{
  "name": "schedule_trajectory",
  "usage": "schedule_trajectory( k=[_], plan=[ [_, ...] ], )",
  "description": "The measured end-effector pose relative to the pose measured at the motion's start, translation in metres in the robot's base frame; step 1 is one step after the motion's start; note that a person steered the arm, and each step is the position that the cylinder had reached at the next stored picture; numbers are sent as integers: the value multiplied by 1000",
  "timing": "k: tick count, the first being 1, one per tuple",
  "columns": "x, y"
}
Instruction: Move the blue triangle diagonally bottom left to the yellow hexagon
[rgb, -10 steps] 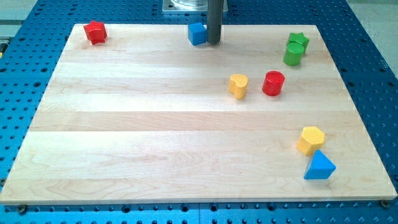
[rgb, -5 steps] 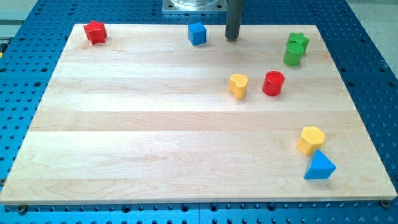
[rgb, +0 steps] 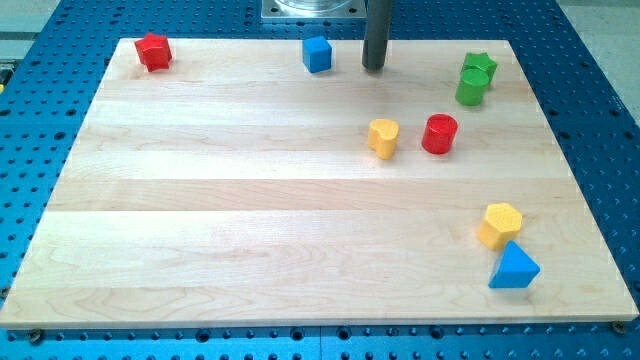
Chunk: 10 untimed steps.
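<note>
The blue triangle (rgb: 514, 267) lies near the board's bottom right corner. The yellow hexagon (rgb: 499, 224) sits just above it and slightly to its left, touching or nearly touching it. My tip (rgb: 374, 68) is near the view's top, far from both, to the right of the blue cube (rgb: 318, 54) with a gap between them.
A yellow heart (rgb: 382, 137) and a red cylinder (rgb: 439, 134) stand right of centre. A green cylinder (rgb: 471, 87) with a green star (rgb: 480, 65) behind it is at the top right. A red star (rgb: 153, 51) is at the top left. The wooden board (rgb: 200, 220) lies on a blue perforated table.
My tip moved right, away from the blue cube, then slightly down the view. No block has moved.
</note>
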<state>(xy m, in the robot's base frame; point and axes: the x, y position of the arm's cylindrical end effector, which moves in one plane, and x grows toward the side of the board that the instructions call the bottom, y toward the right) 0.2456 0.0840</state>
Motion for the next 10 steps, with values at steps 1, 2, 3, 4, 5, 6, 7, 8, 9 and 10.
schedule_trajectory(
  k=[1, 2, 3, 4, 5, 6, 7, 8, 9, 10],
  plan=[
    [24, 7],
    [71, 44],
    [78, 98],
    [97, 105],
    [105, 170],
    [31, 224],
    [-22, 196],
    [-7, 141],
    [73, 122],
    [73, 123]
  ],
)
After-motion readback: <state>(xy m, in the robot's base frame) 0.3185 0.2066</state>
